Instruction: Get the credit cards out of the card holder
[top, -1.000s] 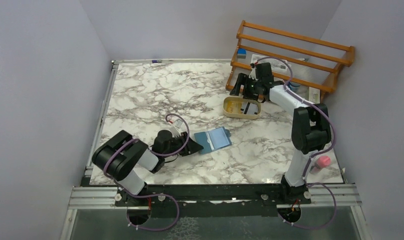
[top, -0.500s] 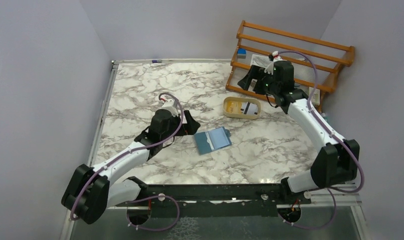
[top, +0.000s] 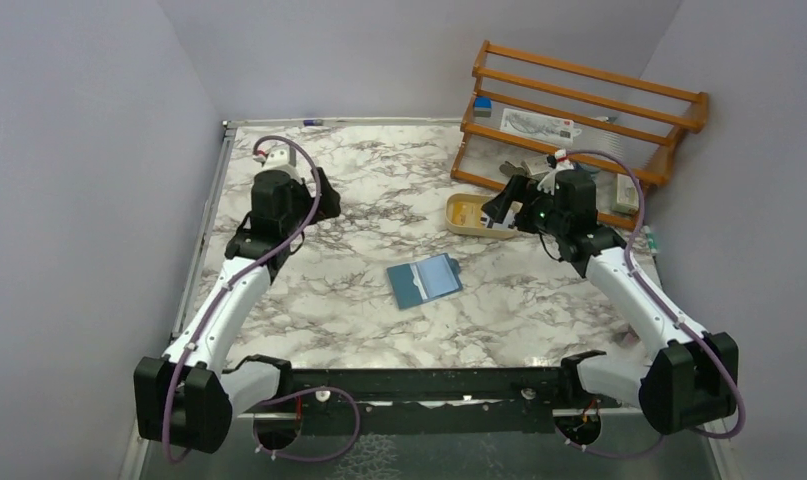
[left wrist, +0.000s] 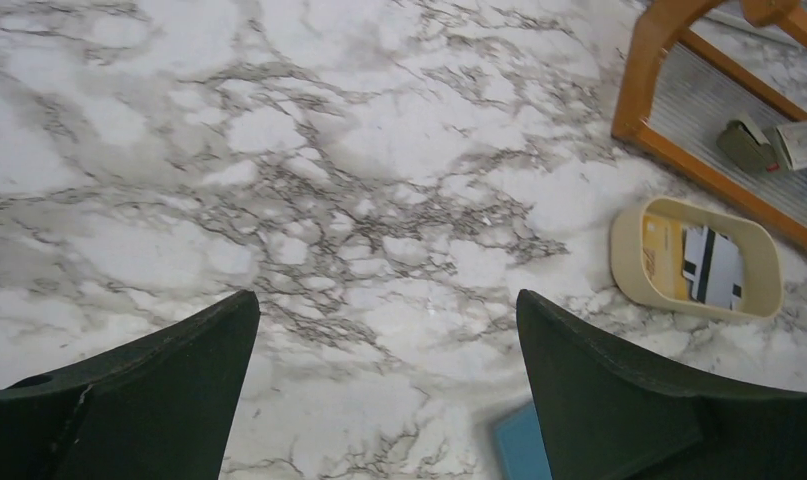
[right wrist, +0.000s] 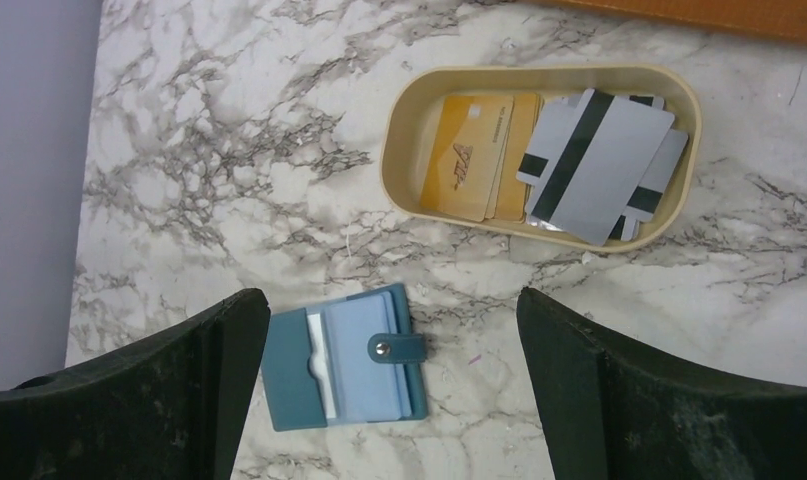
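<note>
Inside tray (right wrist: 391, 160), overlapping credit cards (right wrist: 474, 150), card holder (right wrist: 349, 365), left gripper (left wrist: 387, 300) agape, right gripper (right wrist: 389, 295) agape

We read this as robot lab test cell. Marble-print counter (top: 359, 300) boxed by plain grey-lilac wall panels (top: 79, 150) on left, back and right. Left arm (top: 224, 300) and right arm (top: 639, 295), white links with black joints, bolted to dark mounting rail (top: 429, 382) at near edge. Purple cables (top: 304, 155) loop along both arms. We note few staged props only: wooden rack (top: 589, 72) in far right corner, tan oval tray (top: 451, 215) near it, teal card holder (top: 425, 281) open mid-counter. Wrist cameras look down past own jaws.
</note>
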Robot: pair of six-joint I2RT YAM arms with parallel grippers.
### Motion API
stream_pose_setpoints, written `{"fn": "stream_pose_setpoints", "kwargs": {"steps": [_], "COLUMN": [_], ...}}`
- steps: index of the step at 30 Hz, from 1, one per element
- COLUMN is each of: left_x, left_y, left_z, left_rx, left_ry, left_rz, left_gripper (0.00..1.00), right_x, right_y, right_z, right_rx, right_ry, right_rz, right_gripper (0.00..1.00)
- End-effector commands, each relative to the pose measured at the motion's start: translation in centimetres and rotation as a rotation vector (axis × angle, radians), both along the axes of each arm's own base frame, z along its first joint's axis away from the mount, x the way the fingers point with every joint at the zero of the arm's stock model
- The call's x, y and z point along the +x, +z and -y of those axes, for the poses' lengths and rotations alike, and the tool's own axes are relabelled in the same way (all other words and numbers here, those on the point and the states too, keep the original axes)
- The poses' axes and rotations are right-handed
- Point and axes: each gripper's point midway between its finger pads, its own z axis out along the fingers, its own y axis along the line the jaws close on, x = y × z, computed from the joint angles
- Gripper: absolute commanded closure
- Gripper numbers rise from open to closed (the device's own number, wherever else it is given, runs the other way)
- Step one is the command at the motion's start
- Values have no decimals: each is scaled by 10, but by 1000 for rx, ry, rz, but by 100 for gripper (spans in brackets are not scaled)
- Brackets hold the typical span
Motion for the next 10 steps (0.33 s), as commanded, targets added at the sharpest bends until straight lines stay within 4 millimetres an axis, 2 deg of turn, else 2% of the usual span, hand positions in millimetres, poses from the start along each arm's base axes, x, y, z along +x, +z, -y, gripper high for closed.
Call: {"fn": "stream_pose_setpoints", "kwargs": {"steps": [1,10], "left_x": [3,4], "left_y": [4,7], "left_z": [-28,-57], "left_rx": [10,28], "left_ry": [-21,15], "left_rz": [-19,-22], "left_gripper": [1,1], "right_x": [-13,-19], "right_y": [10,2], "right_z": [2,2], "right_rx": [16,15], "right_ry": [4,18], "right_rz": [58,70], "right_gripper": [0,0]}}
